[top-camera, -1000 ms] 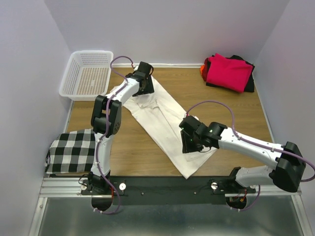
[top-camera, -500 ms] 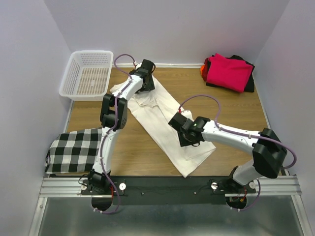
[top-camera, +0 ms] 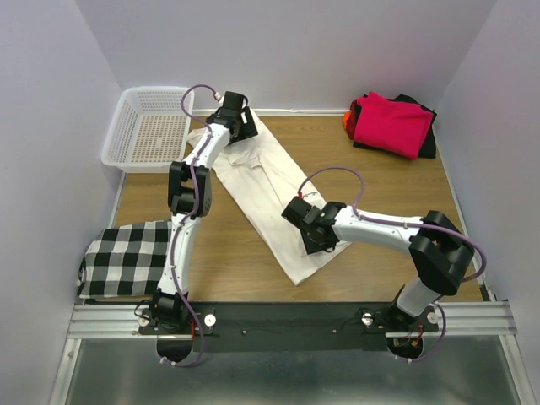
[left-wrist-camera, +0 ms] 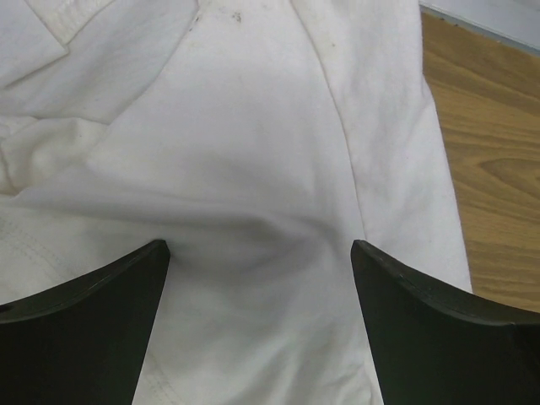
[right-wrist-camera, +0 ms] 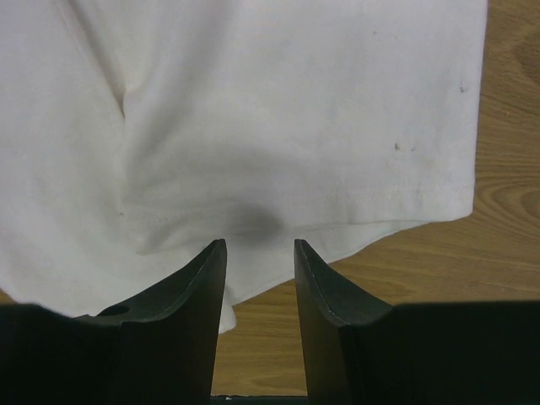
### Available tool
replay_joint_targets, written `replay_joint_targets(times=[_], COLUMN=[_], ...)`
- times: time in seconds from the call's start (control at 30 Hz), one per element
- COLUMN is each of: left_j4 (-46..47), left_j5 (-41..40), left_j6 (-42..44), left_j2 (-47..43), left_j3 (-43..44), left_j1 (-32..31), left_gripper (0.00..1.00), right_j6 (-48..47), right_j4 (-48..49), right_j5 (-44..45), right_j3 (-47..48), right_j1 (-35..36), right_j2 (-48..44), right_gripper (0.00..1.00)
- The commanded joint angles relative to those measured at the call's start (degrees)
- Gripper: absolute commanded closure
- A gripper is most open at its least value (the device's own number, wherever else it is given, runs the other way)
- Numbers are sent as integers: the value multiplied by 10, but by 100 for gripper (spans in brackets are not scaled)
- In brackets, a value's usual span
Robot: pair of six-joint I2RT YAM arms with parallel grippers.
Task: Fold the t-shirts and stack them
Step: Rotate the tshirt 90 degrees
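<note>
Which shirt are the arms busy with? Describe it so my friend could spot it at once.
On the wooden table, look at the middle, between the white basket far left and the folded pile of coloured shirts far right. The cream t-shirt lies on a slant, the left gripper at its far end, the right gripper at its near end. It alone is plain cream and laid out long.

Wooden counter (top-camera: 396, 194). Cream t-shirt (top-camera: 261, 181) spread diagonally at centre. Upper left — white mesh basket (top-camera: 159, 89). Upper right — folded magenta-red t-shirt (top-camera: 390, 122) atop black t-shirt (top-camera: 429, 145), orange t-shirt (top-camera: 348, 122) edge showing. Lower left: checked cloth (top-camera: 125, 260).
</note>
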Motion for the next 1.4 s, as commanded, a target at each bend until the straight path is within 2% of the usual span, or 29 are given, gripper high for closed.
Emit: replay_joint_targets(times=[0.0,0.13,0.33,0.5,0.7,0.9,1.03,1.17,1.37], left_j4=[85,136,145,139,100,32,5,-20,-50], left_j5=[74,99,92,92,63,-4,-27,-42,-58], left_j6=[33,48,63,73,65,39,30,25,25], left_j2=[-17,-62,-104,-124,-129,-126,-126,-123,-104], left_j3=[-20,-64,-64,-64,-74,-87,-100,-106,-86], left_j1=[5,5,5,6,4,-1,-8,-15,-25], left_gripper=[1,1,1,1,1,1,2,2,1], right_j6=[-28,-37,-22,-2,24,55,60,25,-18], right_j4=[36,75,102,105,102,103,96,93,93], right_j5=[-4,-21,-65,-121,-177,-200,-199,-224,-233], right_j3=[-6,-21,-52,-114,-143,-122,-89,-58,38], right_j1=[3,3,3,4,18,65,123,132,150], right_j2=[42,65,88,35,-28,-15,15,42,106], right_gripper=[55,58,62,62,62,62,61,61,61])
